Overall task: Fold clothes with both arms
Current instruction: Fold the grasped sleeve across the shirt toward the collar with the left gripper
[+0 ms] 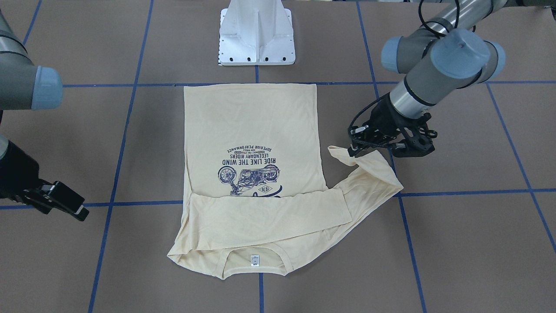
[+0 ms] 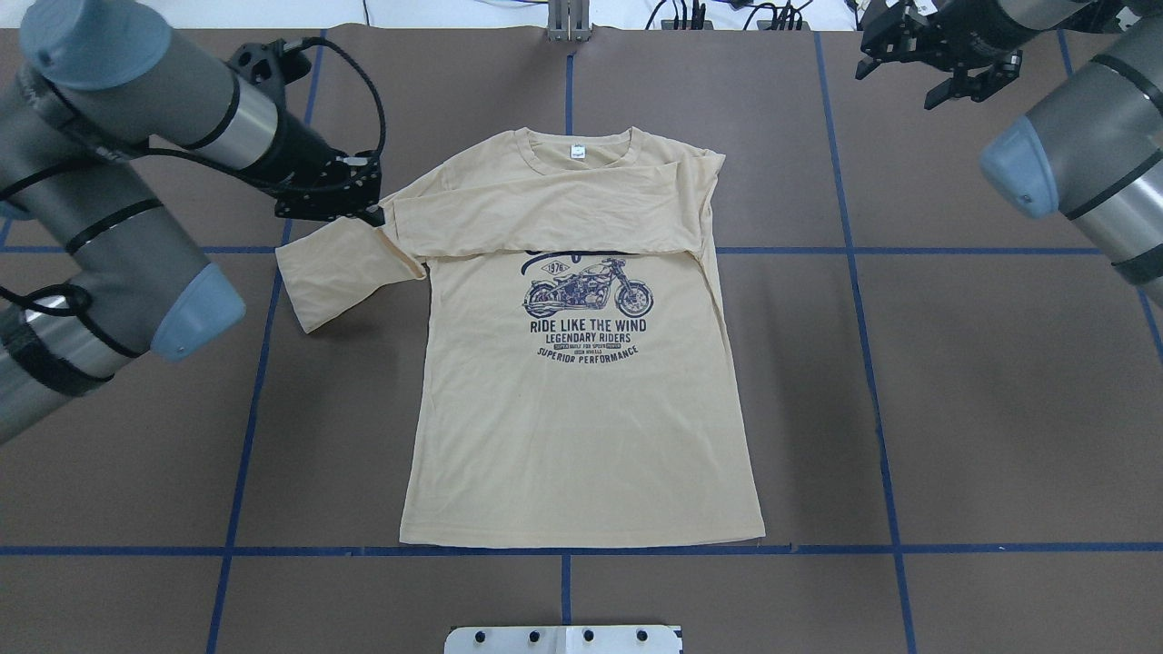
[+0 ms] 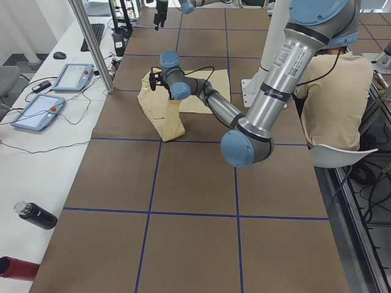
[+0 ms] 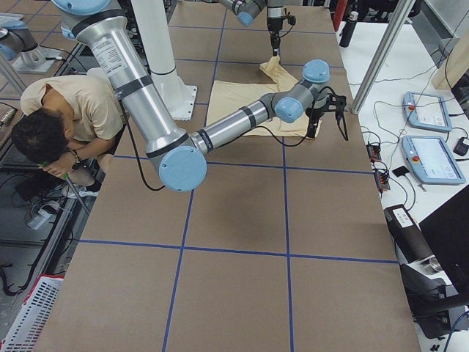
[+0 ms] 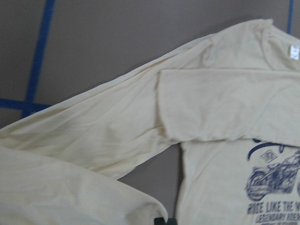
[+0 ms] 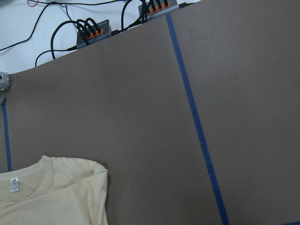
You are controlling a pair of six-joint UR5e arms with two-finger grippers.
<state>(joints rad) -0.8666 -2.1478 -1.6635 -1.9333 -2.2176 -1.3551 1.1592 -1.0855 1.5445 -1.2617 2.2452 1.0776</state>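
Sleeve stage, partly complete. The pale cream-yellow, navy-printed long-sleeved T-shirt (image 2: 581,427) lies flat, print up, just inboard of the black two-finger left gripper (image 2: 371,211). One folded sleeve (image 2: 545,213) already crosses the chest. The left gripper is clamped on the second sleeve (image 2: 332,272), lifting its cuff. The black right gripper (image 1: 80,208) is empty with its jaws apart, well clear of the shirt. Remaining: lay this sleeve, fold the body.

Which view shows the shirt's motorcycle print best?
Overhead exterior: the print sits upright and legible. Front-facing shows it upside down, left wrist crops it, the side views don't resolve it, and right wrist misses it.
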